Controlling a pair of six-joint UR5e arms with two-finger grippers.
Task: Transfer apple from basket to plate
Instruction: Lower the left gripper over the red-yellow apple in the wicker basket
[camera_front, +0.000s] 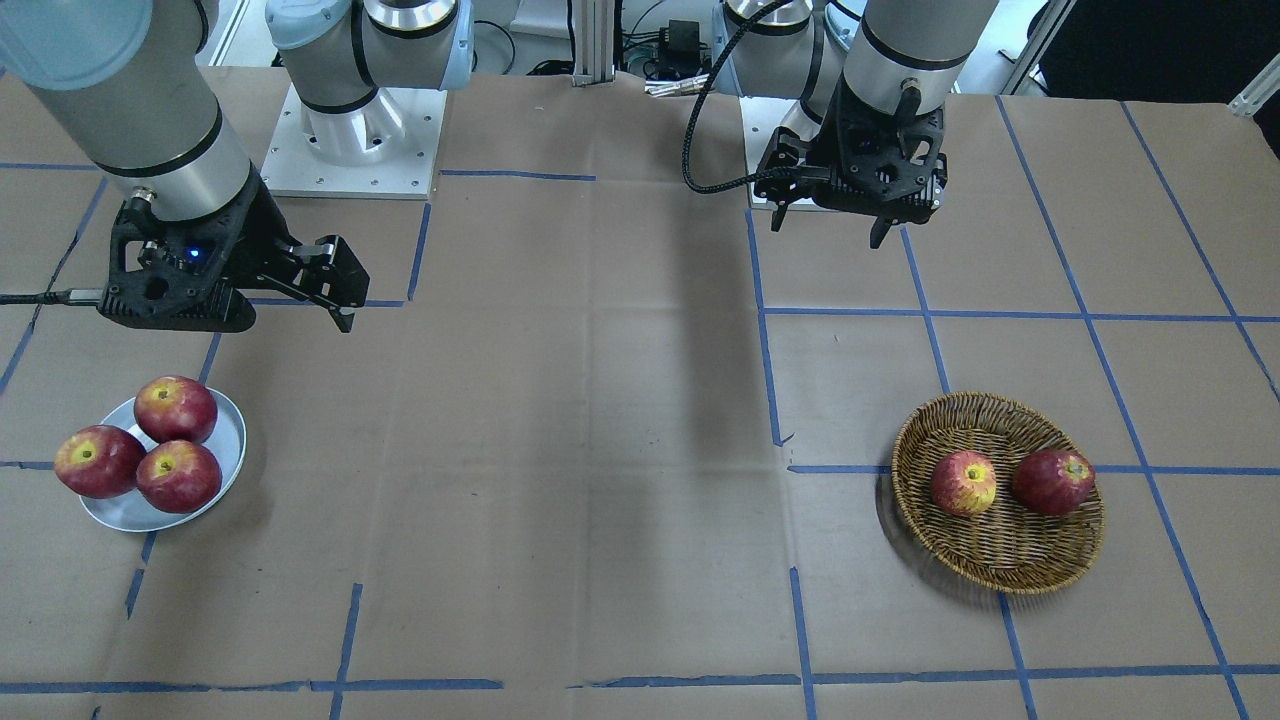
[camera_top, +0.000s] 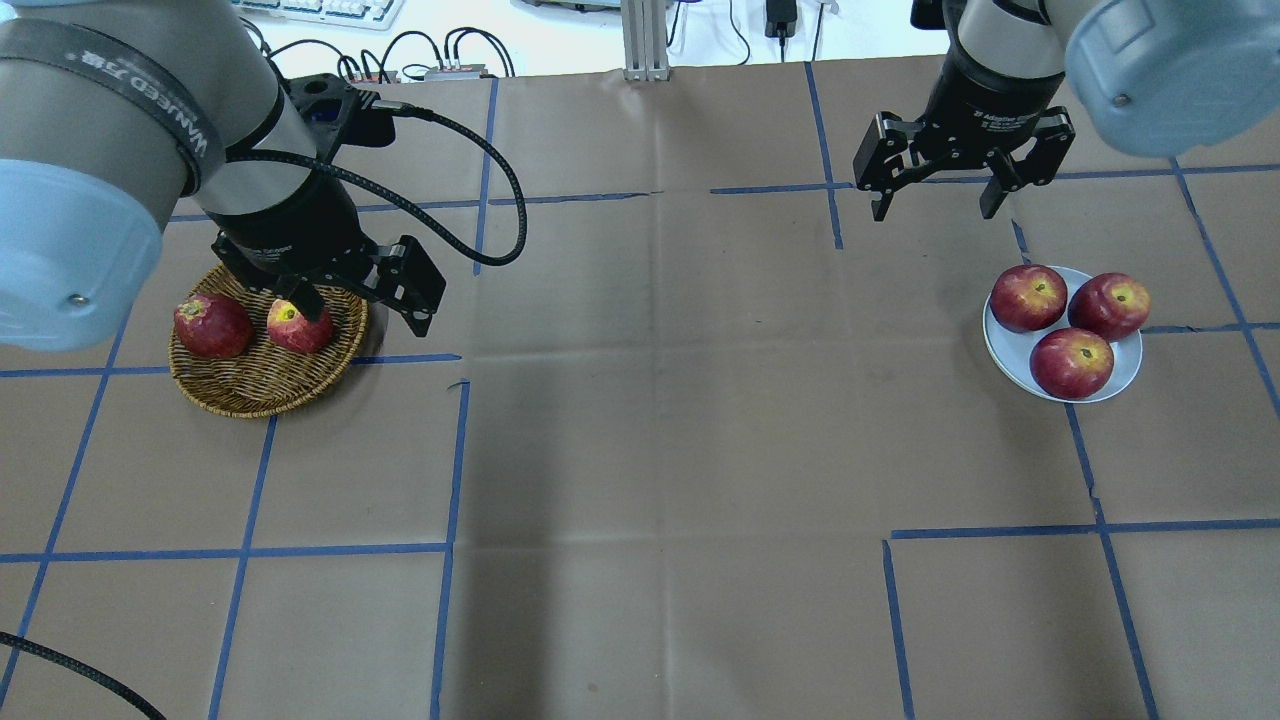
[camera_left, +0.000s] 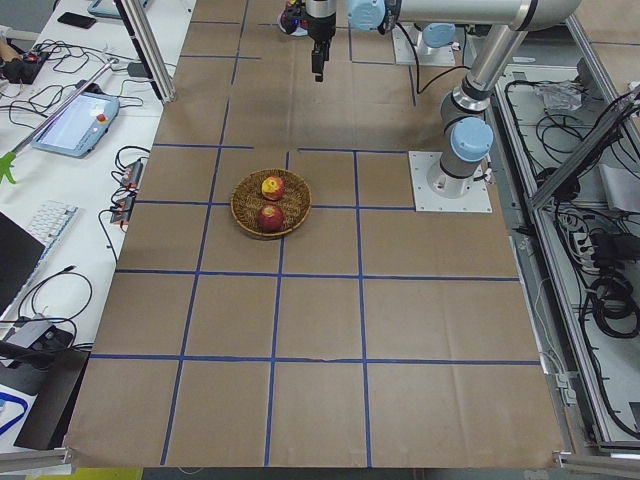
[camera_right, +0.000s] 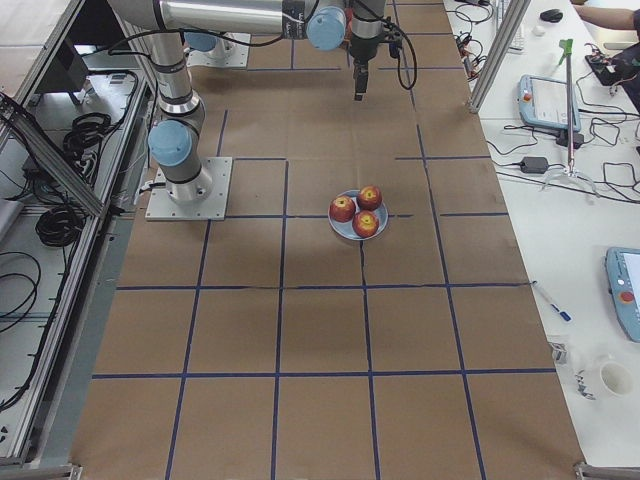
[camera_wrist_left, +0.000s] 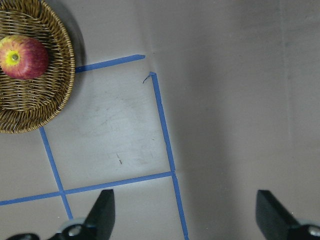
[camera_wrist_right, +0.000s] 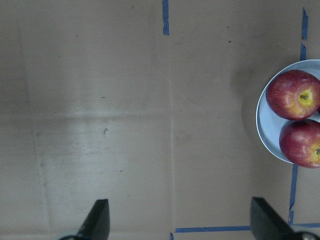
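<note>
**A:** Where was the apple (camera_front: 964, 483)?

**B:** In the basket (camera_front: 1000, 582), on the side nearer the middle of the table (camera_front: 600, 450). A dark apple (camera_front: 1053, 481) lay just beside it in the same basket.

**A:** And how did it sit against the fingers?

**B:** Off to one side. In the left wrist view the fingers (camera_wrist_left: 103, 215) of the left gripper (camera_wrist_left: 185, 192) showed at the bottom edge, while the apple sat in the top left corner, well away from the gap between them. Bare table lay under that gap. In the front view the gripper hung above the table, nearer the robot's base than the basket was. In the overhead view one finger crossed in front of the apple, but nothing showed it touching.

**A:** Was the gripper holding anything?

**B:** No. Its fingers were spread wide with nothing between them.

**A:** Which way did the apple point?

**B:** Its yellow stem hollow faced up, so the core stood roughly upright, tipped a little. It was nearly round, and I could pick out no other long axis.

**A:** The other side?

**B:** The right gripper (camera_top: 937, 208) was also spread wide and empty, hanging near the plate (camera_top: 1005, 345). Three red apples (camera_top: 1072, 362) were on the plate.
</note>
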